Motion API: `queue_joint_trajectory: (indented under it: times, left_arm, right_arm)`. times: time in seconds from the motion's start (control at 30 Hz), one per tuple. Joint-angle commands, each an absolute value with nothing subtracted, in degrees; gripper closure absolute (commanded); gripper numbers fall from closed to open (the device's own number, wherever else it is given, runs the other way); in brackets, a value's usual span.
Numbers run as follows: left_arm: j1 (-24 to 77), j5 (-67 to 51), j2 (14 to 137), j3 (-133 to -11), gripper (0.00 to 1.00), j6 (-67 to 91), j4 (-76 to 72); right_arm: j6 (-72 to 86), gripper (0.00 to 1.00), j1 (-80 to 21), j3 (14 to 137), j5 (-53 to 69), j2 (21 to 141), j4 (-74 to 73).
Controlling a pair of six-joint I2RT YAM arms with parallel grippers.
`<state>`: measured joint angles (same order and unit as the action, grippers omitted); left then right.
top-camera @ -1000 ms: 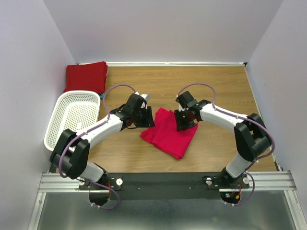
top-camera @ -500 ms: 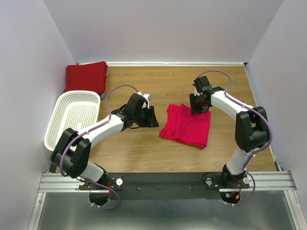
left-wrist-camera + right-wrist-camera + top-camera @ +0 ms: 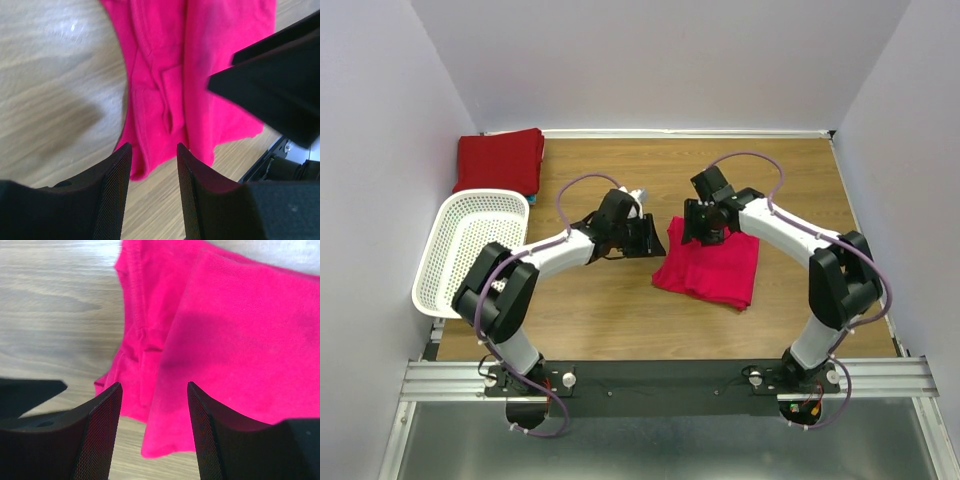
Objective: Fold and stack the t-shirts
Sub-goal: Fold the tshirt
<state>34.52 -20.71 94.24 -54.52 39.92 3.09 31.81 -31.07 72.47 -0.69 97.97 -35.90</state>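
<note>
Top external: wood table w/ pink shirt, lilac walls.

Crimson-pink t-shirt, darker red t-shirt, white basket (dotted with holes), light brown wood-grain table

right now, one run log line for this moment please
pink t-shirt: partly folded, lying flat | left claw: open, empty, at its edge | right claw: open, empty, over it | dark red t-shirt: folded, far-left corner
</note>
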Motion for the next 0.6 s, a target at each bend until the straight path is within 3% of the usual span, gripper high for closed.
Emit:
queue_joint_trajectory:
  times: [0.0, 0.37, 0.47, 0.57]
  left_arm:
    - [34.72, -22.85, 95.62, -57.04, 0.51, 40.17, 0.26]
    - [35.59, -25.84, 100.28, -59.85, 0.51, 40.52, -2.99]
    - [36.03, -25.93, 101.60, -61.17, 0.51, 40.52, -3.69]
    - [36.04, -26.89, 103.53, -62.05, 0.51, 40.69, -4.92]
  right_arm:
    - [36.21, 0.38, -31.46, 74.09, -4.30, 101.16, -36.83]
    - [36.21, 0.57, -31.73, 73.65, -6.77, 104.76, -36.83]
    - [35.68, 0.70, -31.73, 73.92, -6.94, 105.20, -36.91]
    - [35.16, 0.89, -31.73, 73.92, -6.86, 104.86, -36.91]
